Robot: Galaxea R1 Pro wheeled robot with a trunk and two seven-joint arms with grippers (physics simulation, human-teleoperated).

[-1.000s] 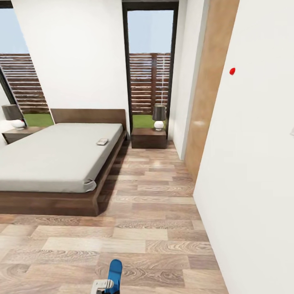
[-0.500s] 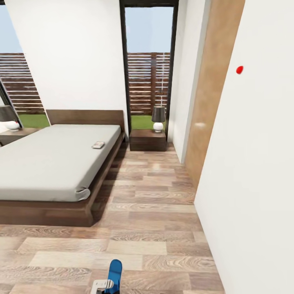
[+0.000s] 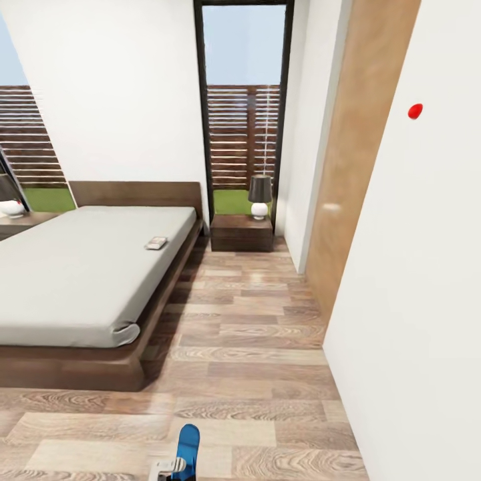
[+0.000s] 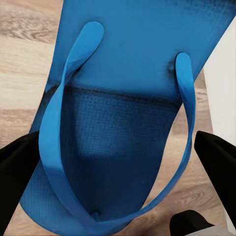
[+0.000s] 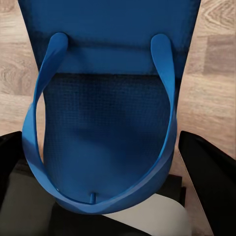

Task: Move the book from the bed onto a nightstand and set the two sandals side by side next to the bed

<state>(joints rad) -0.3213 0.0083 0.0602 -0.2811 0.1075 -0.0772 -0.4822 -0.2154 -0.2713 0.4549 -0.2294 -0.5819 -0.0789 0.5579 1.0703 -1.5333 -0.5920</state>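
Note:
The book (image 3: 156, 243) lies flat on the grey bed (image 3: 80, 267), near its right edge toward the headboard. One nightstand (image 3: 242, 232) stands right of the bed under the tall window, another (image 3: 23, 222) at the bed's far left. My left gripper (image 4: 118, 162) is shut on a blue sandal (image 4: 132, 59), with a black finger on each side of its sole. My right gripper (image 5: 105, 162) is shut on the other blue sandal (image 5: 108, 29) the same way. A sandal tip (image 3: 188, 446) sticks up at the bottom edge of the head view.
A lamp (image 3: 260, 197) stands on the right nightstand and another lamp (image 3: 10, 200) on the left one. A white wall (image 3: 414, 280) and a wooden door panel (image 3: 347, 174) close off the right side. A strip of plank floor (image 3: 247, 321) runs between the bed and that wall.
The whole head view has shifted: bed, book and nightstand slid left in the picture, so the camera moved. The sandal at the bottom edge keeps its place.

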